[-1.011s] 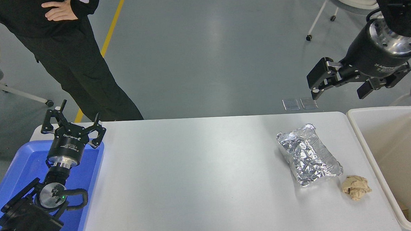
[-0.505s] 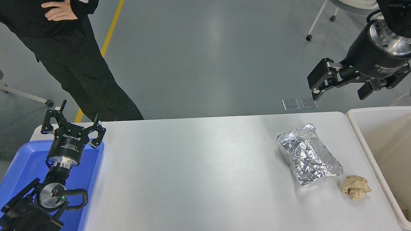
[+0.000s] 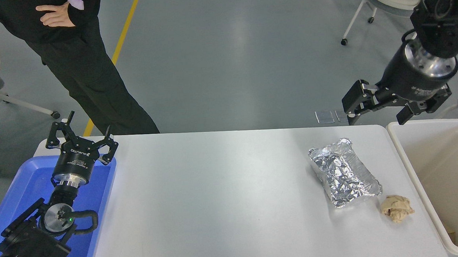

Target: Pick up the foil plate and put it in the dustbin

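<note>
- The crinkled silver foil plate (image 3: 344,172) was left flat on the white desk (image 3: 217,199), just beside the big beige plastic dustbin (image 3: 408,166).
- Right hand (image 3: 375,111) was held spread open and empty above; nothing grabbed yet, so pretty much everything was left.

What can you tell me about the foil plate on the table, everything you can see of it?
The foil plate is a shiny silver aluminium tray, oblong with rounded corners and a heavily wrinkled surface. It lies flat on the white table near the right end, angled diagonally. Nothing grips it. A small tan paper wad sits just off its near right corner, apparently not touching, and the dustbin stands to its right.
</note>
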